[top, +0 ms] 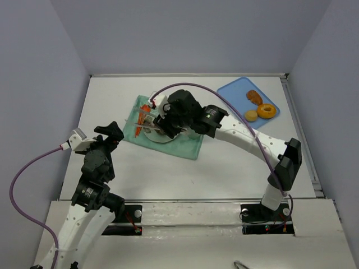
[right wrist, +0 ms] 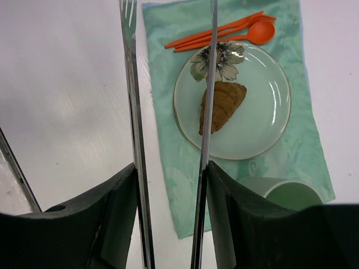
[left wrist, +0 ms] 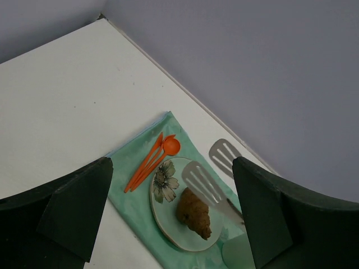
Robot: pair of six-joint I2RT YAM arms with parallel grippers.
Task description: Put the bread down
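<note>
A brown piece of bread (right wrist: 221,103) lies on a pale green flowered plate (right wrist: 263,123) on a green placemat (right wrist: 174,174). It also shows in the left wrist view (left wrist: 194,213). My right gripper (right wrist: 171,185) is shut on metal tongs (right wrist: 132,112), whose two arms stand apart above the plate's left side; one arm crosses over the bread. In the top view the right gripper (top: 168,122) hovers over the plate. My left gripper (top: 104,137) is open and empty, off to the left of the placemat.
Orange cutlery (right wrist: 224,35) lies beside the plate on the placemat. A green cup (right wrist: 289,196) stands at the placemat's right end. A blue tray (top: 233,92) at the back right holds three other pastries, among them a doughnut (top: 266,111).
</note>
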